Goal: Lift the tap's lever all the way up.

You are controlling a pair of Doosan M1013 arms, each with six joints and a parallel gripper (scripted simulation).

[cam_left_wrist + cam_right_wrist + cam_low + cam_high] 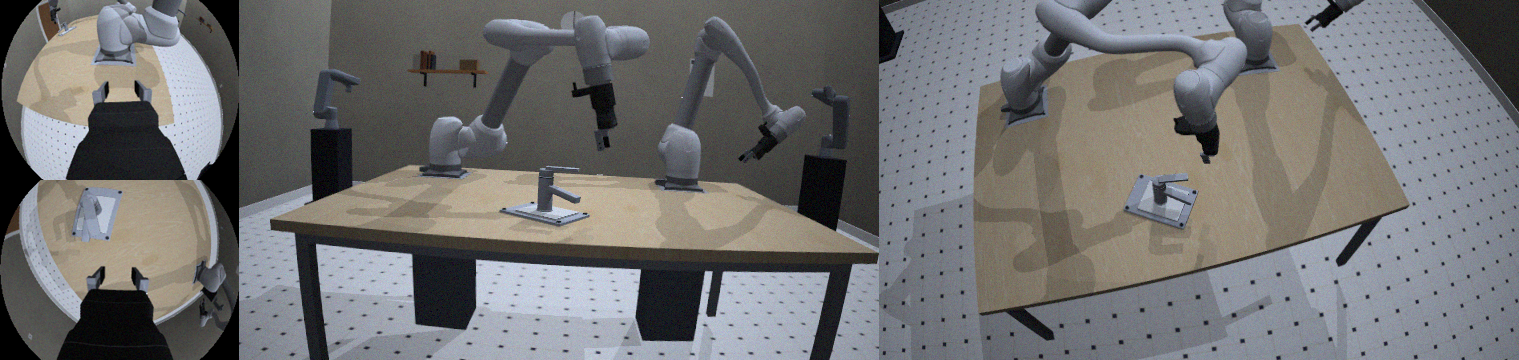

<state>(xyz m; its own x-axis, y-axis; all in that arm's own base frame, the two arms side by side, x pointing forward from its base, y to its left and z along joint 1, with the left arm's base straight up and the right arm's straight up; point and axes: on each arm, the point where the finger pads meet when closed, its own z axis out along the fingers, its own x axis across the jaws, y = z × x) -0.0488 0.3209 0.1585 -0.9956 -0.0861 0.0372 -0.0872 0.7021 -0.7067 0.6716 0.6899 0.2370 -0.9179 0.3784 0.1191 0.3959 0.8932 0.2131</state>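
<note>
The right gripper [1205, 159] [602, 140] [55, 23] [118, 272] has its jaws spread wide, with nothing between them. The left gripper [1312, 25] [746, 156] [121, 86] is likewise spread and holds nothing.

From the right jaws, the tap [1160, 194] [545, 192] [65, 28] [98, 207] lies toward eight o'clock in the top view and eleven o'clock in the right wrist view, apart from them. From the left jaws it is well apart, between seven and eight o'clock in the top view. Its lever [1174, 177] [563, 170] [91, 218] lies about level on top, pointing to three o'clock in the exterior view; the spout [1179, 194] [565, 194] slants down below it.

The tap stands upright on a base plate [1134, 196] [511, 210] [102, 237], which rests on the wooden table [1104, 150] [439, 235] [72, 64] [160, 224].

At ten o'clock in the exterior view, a wall shelf [446, 71] carries several books [427, 60] and one brown box [469, 65]; its contents cannot be made out.

Counted: one tap with one lever and one spout, one base plate with four dark corner bolts, two large arms at the table, and two smaller arms on dark pedestals, at nine and three o'clock in the exterior view.
</note>
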